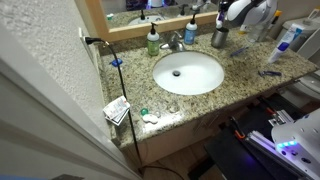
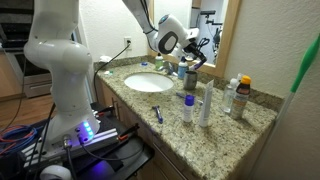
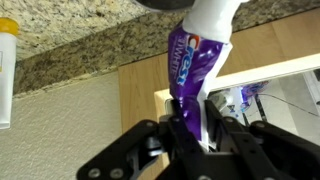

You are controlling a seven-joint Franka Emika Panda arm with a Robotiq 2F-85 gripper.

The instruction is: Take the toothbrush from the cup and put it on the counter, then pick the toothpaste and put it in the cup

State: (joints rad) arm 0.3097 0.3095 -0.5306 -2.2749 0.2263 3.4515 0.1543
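My gripper (image 3: 195, 135) is shut on the toothpaste (image 3: 195, 70), a purple tube whose white cap end points away from the fingers. In both exterior views the gripper (image 1: 232, 20) (image 2: 190, 58) hovers at the back of the counter (image 1: 250, 85), just above the grey cup (image 1: 219, 38) (image 2: 190, 76). Whether the tube touches the cup I cannot tell. A slim blue toothbrush (image 1: 268, 72) (image 2: 158, 112) lies flat on the granite near the front edge, beside the sink.
The oval white sink (image 1: 188, 72) and faucet (image 1: 175, 42) lie beside the cup, with a green pump bottle (image 1: 153, 42) and a blue one (image 1: 190, 30) behind. Several upright bottles (image 2: 205, 105) stand nearby. The mirror frame (image 3: 250, 45) is close.
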